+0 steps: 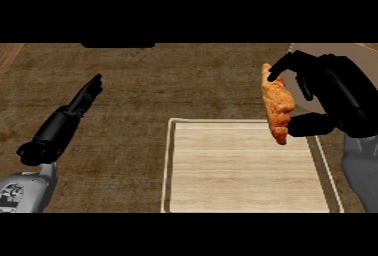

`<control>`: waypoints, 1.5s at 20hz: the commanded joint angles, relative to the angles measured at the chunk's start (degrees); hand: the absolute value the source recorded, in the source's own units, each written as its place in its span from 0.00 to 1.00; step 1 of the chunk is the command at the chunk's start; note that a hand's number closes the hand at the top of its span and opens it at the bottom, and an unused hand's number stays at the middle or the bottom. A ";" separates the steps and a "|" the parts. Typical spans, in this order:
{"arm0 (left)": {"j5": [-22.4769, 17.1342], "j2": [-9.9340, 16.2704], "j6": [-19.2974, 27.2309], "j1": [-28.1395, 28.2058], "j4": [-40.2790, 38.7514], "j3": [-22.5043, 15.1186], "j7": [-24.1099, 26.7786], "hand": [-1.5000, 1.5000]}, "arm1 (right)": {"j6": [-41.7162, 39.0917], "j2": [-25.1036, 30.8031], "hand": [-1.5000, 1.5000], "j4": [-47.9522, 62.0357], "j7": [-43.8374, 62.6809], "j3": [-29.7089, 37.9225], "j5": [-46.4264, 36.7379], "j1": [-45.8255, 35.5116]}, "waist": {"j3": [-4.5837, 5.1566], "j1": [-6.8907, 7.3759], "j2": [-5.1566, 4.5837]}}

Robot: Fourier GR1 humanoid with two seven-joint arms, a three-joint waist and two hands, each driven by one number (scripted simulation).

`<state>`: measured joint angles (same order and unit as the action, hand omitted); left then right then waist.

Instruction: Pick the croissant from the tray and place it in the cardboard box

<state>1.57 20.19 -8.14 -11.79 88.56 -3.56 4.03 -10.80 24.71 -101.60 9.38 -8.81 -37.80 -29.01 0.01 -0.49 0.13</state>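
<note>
You see a dark brown, mottled stone-like counter top (170, 85) filling the view, and a black flat object (118, 45) at its far edge.

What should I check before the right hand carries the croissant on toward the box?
1. Croissant held by right hand, fingers curled round it: ok.
2. Croissant lifted off the tray: ok.
3. Nothing else showing on the tray: ok.
4. Left hand open at the view's left, away from the tray: ok.
5. Cardboard box in view: not ok, only a pale corner shows behind the right hand.
6. Free path to the box: cannot tell.
</note>
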 commanded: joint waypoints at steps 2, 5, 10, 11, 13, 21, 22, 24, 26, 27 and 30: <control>0.85 -1.30 0.38 -1.73 -2.60 0.17 0.94 0.50 | 1.02 0.87 1.00 8.11 3.35 10.82 2.59 -5.56 | 0.00 0.70 -0.36; 0.74 -0.82 -0.95 -0.55 -1.33 0.50 1.43 0.50 | 0.41 1.81 1.00 9.78 4.63 14.18 3.80 -5.94 | 0.01 0.69 -0.16; 1.16 -2.01 -1.18 -2.05 -3.24 0.40 1.42 0.50 | 1.76 9.05 1.00 30.42 -5.40 20.00 2.94 -15.00 | 0.00 1.58 -0.49; 1.25 -2.47 -0.80 -1.79 -0.14 -0.38 -0.65 0.50 | 4.06 9.46 1.00 33.37 -7.02 17.33 -1.45 -14.99 | -0.02 2.05 -0.51; 1.10 -2.04 -1.36 -3.55 -0.81 0.21 -1.80 0.50 | 1.61 12.90 1.00 38.83 -11.74 17.80 -1.13 -15.54 | -0.03 1.83 -0.56; 2.91 -3.49 -0.76 -3.67 -0.30 -1.40 -1.75 0.50 | -7.86 18.23 1.00 59.61 -19.48 13.69 -4.80 -19.90 | -0.08 3.19 -1.09; 2.53 -3.01 -1.06 -5.74 -2.10 -0.13 -1.38 0.50 | -11.62 19.53 1.00 61.61 -18.17 13.36 -5.07 -24.74 | -0.03 3.05 -1.06; 1.37 -3.15 -1.58 -6.22 -1.79 0.49 -2.79 0.50 | -12.62 21.96 1.00 65.09 -24.88 12.46 -6.04 -22.17 | -0.08 2.76 -1.10; 3.60 -3.88 -1.04 -1.94 -0.77 -1.81 0.81 0.50 | -12.05 23.49 1.00 68.59 -27.06 10.37 -9.19 -21.34 | -0.08 3.30 -1.22; 2.26 -3.36 -1.51 -4.79 -0.33 -0.46 -1.94 0.50 | -15.53 25.54 1.00 71.20 -27.87 10.63 -9.09 -23.88 | -0.10 3.46 -1.25; 3.80 -4.46 -0.86 -0.25 1.18 -2.30 0.65 0.50 | -14.81 23.33 0.00 75.60 -33.20 8.92 -10.56 -23.83 | -0.15 4.20 -1.38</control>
<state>4.33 16.69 -9.37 -14.71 88.78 -4.53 2.80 -24.03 47.32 -32.14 -17.45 2.01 -46.40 -52.09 -0.09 2.91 -1.01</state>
